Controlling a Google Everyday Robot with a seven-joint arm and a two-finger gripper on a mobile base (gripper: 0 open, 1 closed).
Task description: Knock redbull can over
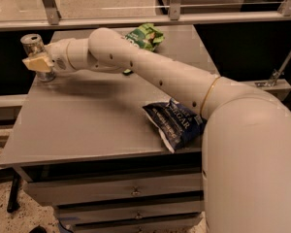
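Note:
The redbull can (pixel 33 45) is a slim silver can with a shiny top rim. It stands upright at the far left corner of the grey table (pixel 87 120). My gripper (pixel 38 63) is at the end of the long white arm that reaches across the table from the right. Its cream tip sits right against the can's front, covering the can's middle. The can's base shows just below the gripper.
A dark blue chip bag (pixel 177 123) lies near the table's front right, next to my arm's elbow. A green snack pouch (pixel 145 37) lies at the back, behind the arm. A metal railing (pixel 136 19) runs behind the table. Drawers are below the tabletop.

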